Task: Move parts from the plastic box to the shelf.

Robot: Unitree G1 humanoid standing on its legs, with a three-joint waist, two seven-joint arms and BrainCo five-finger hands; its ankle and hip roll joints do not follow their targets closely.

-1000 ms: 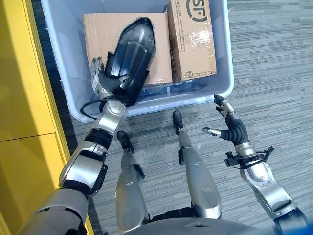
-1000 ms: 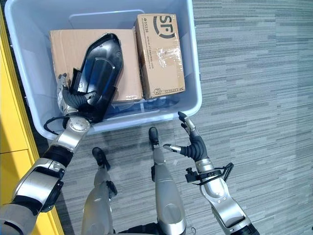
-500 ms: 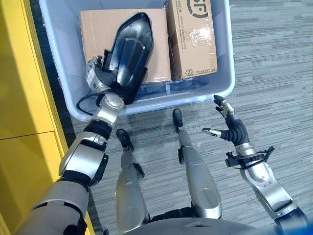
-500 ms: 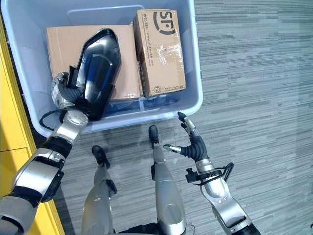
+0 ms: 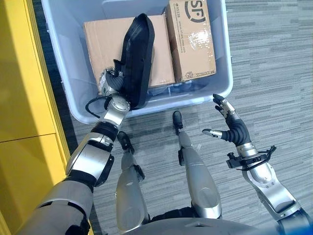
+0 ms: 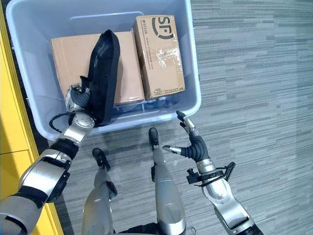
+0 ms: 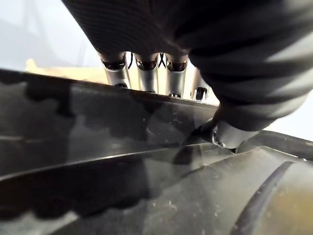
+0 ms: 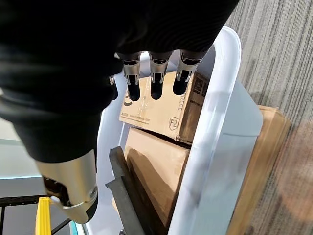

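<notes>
Black part point(image 5: 136, 58) on edge, left hand point(image 5: 109, 83) fingers clasping it; right hand point(image 5: 229, 123) fingers spread.

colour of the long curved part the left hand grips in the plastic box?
Black long curved part, clearest in the right eye view.

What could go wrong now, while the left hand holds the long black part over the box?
1. The left hand grips the black part near its lower end, with most of its length above the grip. It may tip or twist out.
2. The part stands on edge over the larger cardboard box inside the plastic box; it could snag on that box or on the rim.
3. The right hand is open outside the box, giving no support.
</notes>
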